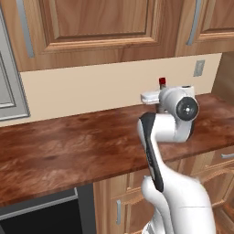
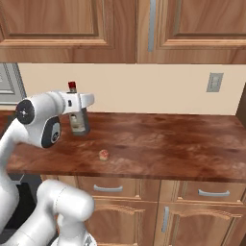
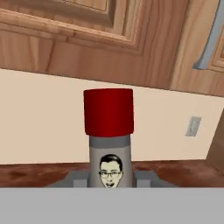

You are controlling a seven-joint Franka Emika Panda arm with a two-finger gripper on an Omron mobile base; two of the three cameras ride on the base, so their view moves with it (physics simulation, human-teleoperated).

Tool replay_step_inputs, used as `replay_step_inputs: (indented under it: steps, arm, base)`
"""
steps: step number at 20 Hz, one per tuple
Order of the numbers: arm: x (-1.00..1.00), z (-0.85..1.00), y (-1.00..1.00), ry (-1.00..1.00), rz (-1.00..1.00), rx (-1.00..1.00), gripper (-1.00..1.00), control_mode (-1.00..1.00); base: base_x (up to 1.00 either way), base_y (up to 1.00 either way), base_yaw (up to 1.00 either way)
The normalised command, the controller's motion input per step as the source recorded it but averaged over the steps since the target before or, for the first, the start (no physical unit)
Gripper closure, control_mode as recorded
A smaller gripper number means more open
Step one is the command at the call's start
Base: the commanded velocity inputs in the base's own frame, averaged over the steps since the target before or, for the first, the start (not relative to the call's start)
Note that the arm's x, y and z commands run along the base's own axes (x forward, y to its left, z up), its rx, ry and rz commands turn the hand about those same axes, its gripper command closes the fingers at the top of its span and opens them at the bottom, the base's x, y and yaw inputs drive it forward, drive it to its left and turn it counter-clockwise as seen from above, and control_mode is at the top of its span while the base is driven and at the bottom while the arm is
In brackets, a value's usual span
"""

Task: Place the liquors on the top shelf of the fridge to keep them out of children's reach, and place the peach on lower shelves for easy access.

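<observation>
A dark grey liquor bottle [image 2: 79, 123] with a red cap [image 3: 108, 111] and a pale label stands upright at the back left of the wooden counter [image 2: 163, 144]. My gripper [image 2: 77, 111] is around its body at the label, one grey finger [image 3: 78, 179] on each side. From the left base view the same bottle [image 1: 162, 82] shows its cap behind my white wrist. Whether its base touches the counter I cannot tell. The tiny orange-pink peach [image 2: 103, 154] lies on the counter in front and to the right of the bottle. The fridge's shelves are out of view.
Wooden wall cabinets [image 2: 144, 29] hang low over the counter. A wall outlet [image 2: 214, 81] sits on the cream backsplash at the right. Drawers with grey handles [image 2: 108, 188] run below the counter. A grey panelled front [image 1: 9, 82] and a black appliance front [image 1: 41, 215] are at the left.
</observation>
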Motion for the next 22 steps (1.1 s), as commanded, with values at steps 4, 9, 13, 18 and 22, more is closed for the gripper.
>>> replay_step_inputs:
  steps: [4,9,13,18,22]
  arm:
    - [-0.58,0.28,0.1,0.01,0.13,0.34,1.0,-1.0]
    - [-0.71,-0.12,0.14,0.01,0.23,0.21,1.0,-1.0]
    - [-0.83,0.08,0.15,0.08,0.06,-0.04,1.0,-1.0]
    - [-0.61,0.34,0.0,0.1,-0.05,-0.1,1.0,-1.0]
    - [-0.13,0.2,0.0,0.04,-0.1,-0.09,1.0,-1.0]
  base:
    - [0.0,0.0,0.0]
    - [0.0,0.0,0.0]
    - [0.0,0.0,0.0]
    - [0.0,0.0,0.0]
    - [0.0,0.0,0.0]
